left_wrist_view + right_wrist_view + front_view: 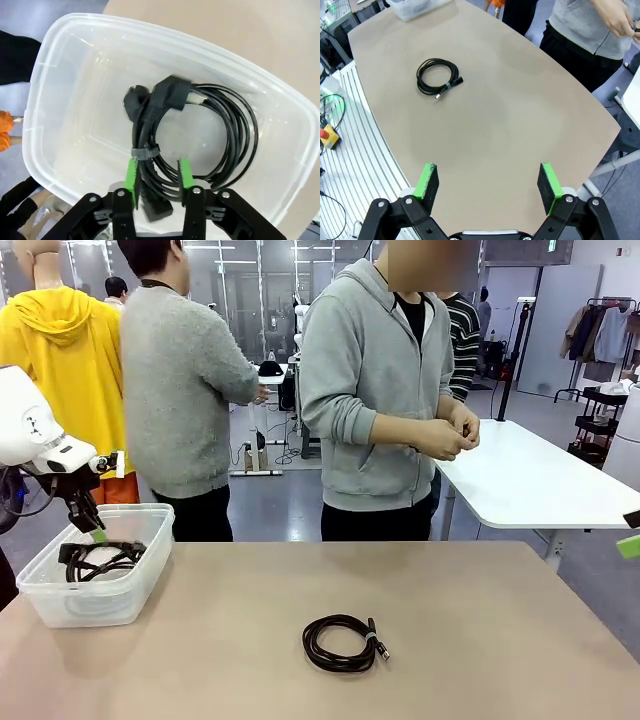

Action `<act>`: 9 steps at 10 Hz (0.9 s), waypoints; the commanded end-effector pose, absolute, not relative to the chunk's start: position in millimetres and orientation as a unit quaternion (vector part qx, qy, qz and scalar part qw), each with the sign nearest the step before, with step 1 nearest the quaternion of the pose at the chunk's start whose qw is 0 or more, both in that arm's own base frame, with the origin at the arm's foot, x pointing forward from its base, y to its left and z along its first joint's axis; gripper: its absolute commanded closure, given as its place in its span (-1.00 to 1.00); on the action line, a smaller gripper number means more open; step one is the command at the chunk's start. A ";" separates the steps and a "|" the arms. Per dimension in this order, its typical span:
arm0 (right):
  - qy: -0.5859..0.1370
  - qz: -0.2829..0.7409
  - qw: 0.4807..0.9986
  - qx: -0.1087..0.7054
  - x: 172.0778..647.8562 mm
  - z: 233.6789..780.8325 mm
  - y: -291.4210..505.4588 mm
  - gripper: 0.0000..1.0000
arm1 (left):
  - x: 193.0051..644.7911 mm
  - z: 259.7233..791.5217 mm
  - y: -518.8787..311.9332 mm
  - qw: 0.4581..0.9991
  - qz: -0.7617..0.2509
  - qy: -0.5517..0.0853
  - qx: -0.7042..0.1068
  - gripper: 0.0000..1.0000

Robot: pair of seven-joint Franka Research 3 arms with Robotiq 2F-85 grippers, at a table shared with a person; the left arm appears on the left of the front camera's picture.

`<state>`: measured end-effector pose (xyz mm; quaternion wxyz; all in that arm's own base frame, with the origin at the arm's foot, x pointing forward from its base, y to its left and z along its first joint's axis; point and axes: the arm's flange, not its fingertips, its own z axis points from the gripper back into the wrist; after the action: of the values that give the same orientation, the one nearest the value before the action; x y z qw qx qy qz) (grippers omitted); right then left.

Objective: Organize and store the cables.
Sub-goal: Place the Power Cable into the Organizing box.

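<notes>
Cable coil (145,130) stored in tub (65,100) beneath parted left gripper (157,165); next, grasp tabletop coil (340,666) with spread right gripper (490,182).

Two black cables: one cable (98,560) inside the single clear tub (60,605) at the frame's left — one cable (343,642) lower centre on the one bench (480,640).

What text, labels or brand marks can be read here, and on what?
None readable.
Clear plastic bin, coiled black cable in it, coiled black cable on the table: no print visible.
Small green sign at the front view's top edge: too small to read.
</notes>
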<state>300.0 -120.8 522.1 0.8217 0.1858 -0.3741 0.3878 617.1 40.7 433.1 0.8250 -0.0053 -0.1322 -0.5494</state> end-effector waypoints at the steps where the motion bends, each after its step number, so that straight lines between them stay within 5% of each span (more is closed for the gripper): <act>1: -0.366 0.384 0.827 0.186 298.3 523.4 -120.2 -1.00 | 621.9 434.5 40.1 0.832 -0.539 -0.136 0.005 -0.96; 2: -0.366 0.384 0.827 0.186 298.3 523.4 -120.2 -1.00 | 621.7 432.9 41.2 0.832 -0.537 -0.139 0.002 -0.37; 3: -0.366 0.384 0.827 0.186 298.3 523.4 -120.2 -1.00 | 620.7 431.5 41.8 0.832 -0.536 -0.140 -0.002 -1.00; 9: -0.366 0.384 0.827 0.186 298.3 523.4 -120.2 -1.00 | 617.6 433.6 40.6 0.828 -0.545 -0.134 -0.006 -1.00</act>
<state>300.0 -120.8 522.1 0.8217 0.1858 -0.3741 0.3878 617.9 38.2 432.9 0.8275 -0.0089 -0.1355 -0.5448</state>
